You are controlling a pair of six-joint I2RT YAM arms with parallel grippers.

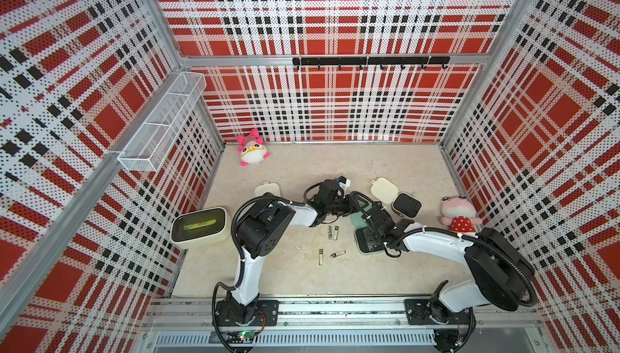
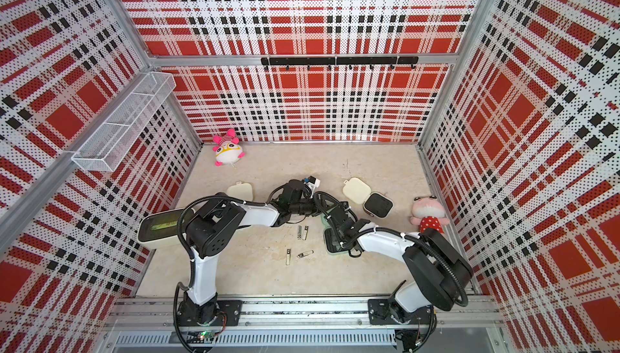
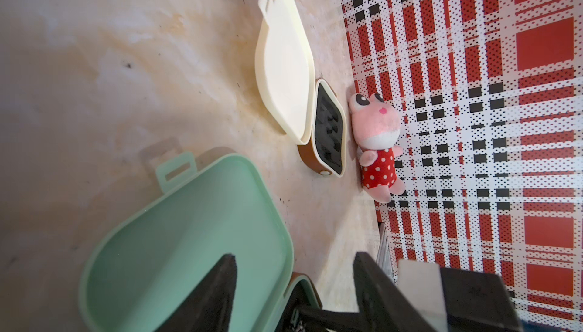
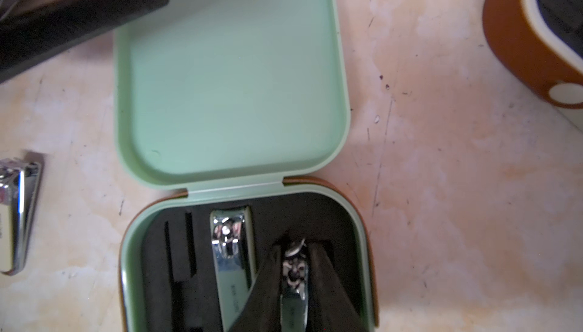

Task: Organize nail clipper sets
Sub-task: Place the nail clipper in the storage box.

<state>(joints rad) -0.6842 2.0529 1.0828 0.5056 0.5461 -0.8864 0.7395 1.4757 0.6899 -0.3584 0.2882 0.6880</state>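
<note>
The mint green case (image 4: 232,72) lies open mid-table, lid flat. Its black tray (image 4: 176,251) holds one silver clipper (image 4: 232,251). My right gripper (image 4: 295,245) is over the tray, shut on a second small clipper (image 4: 295,270). My left gripper (image 3: 295,256) hovers part open by the lid, above the table. A cream case (image 1: 384,190) lies open behind, its black tray (image 1: 406,204) bare. Another cream case (image 1: 267,189) sits shut at the back left. Several loose clippers (image 1: 329,232) lie left of the mint case.
A larger cream box with a green-tinted top (image 1: 200,227) stands by the left wall. A pink plush (image 1: 458,215) sits against the right wall, a white and pink plush (image 1: 252,149) at the back left. A wire basket (image 1: 161,123) hangs on the left wall.
</note>
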